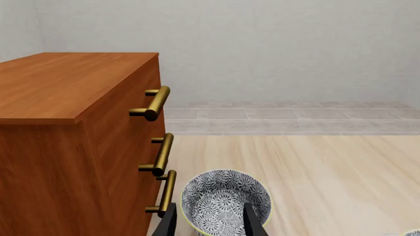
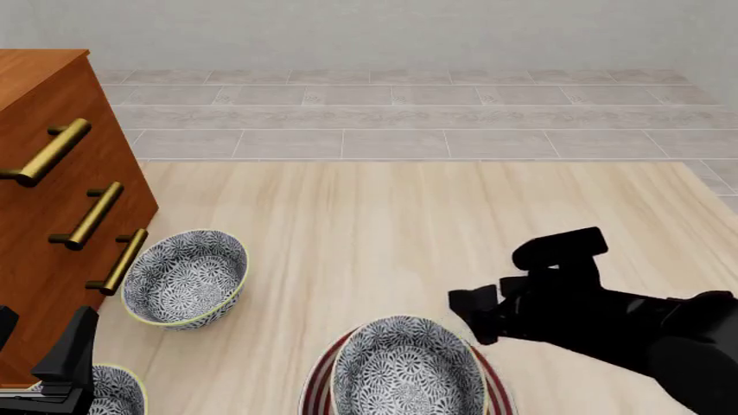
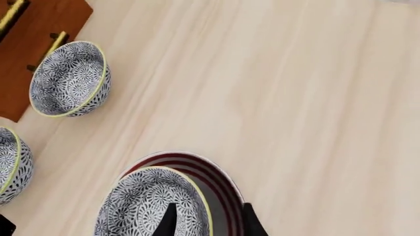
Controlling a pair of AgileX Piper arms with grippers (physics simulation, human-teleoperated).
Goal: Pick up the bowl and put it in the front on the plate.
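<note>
One bowl [image 2: 406, 370] sat on the plate [image 2: 317, 389] at the near edge of the desk [image 2: 403, 225], so placement appeared complete. The right end effector [image 3: 206, 219] had its fingers apart, straddling that bowl's rim, consistent with a release. The left end effector [image 1: 210, 221] was likewise spread, empty, aimed at a second bowl [image 2: 185, 277] beside the drawer cabinet [image 2: 52, 216].

we see a pale wooden table [image 2: 381, 225] carrying a brown drawer chest [image 2: 47, 216], a red-ringed plate [image 2: 314, 389] and three patterned bowls. the plate sits just left of the right gripper [image 2: 475, 316]. one bowl [image 2: 185, 277] stands ahead of the left gripper [image 2: 47, 367], another bowl [image 2: 116, 391] beside it.
</note>
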